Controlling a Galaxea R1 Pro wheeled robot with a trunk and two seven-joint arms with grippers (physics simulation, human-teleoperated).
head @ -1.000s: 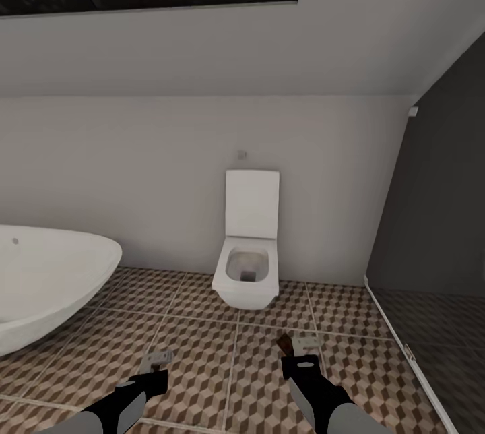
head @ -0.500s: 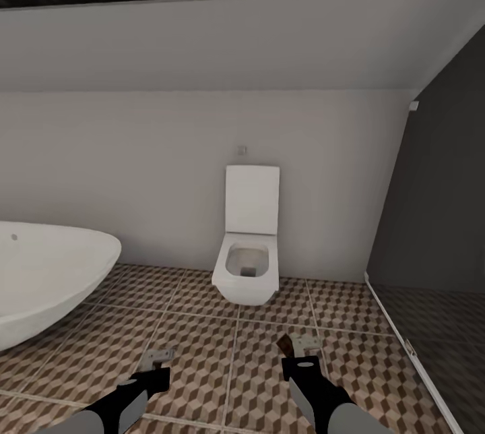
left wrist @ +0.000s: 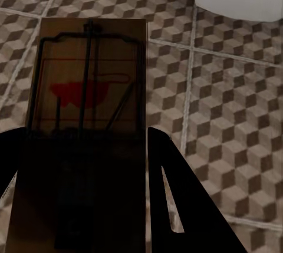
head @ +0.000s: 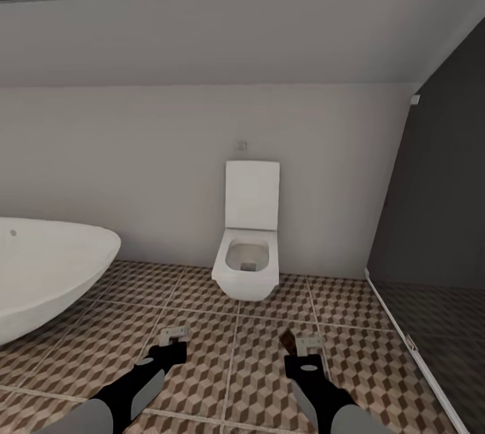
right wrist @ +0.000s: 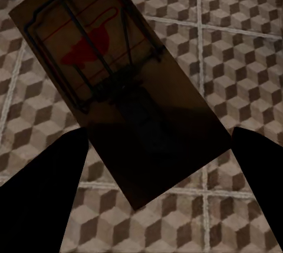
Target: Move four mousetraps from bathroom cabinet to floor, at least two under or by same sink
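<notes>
— Where are the mousetraps?

— One sits in each claw. The left gripper (head: 174, 335) is clamped on a mousetrap (left wrist: 85, 141) lying straight between its dark fingers (left wrist: 177, 206); its near end is cut off at the frame edge. The right gripper (head: 303, 343) pinches a second mousetrap (right wrist: 118, 82), skewed between its fingers (right wrist: 41, 194). Both boards are in shadow, but the wire and red mark still show plainly.

— And in the head view?

— The grippers hang at about 7 and 5 o'clock over the cube-patterned bathroom floor (head: 236, 366); the traps there are too small to make out. A toilet (head: 248, 252) stands at 12 o'clock, and a bathtub (head: 40, 272), cut off, at 9.
</notes>
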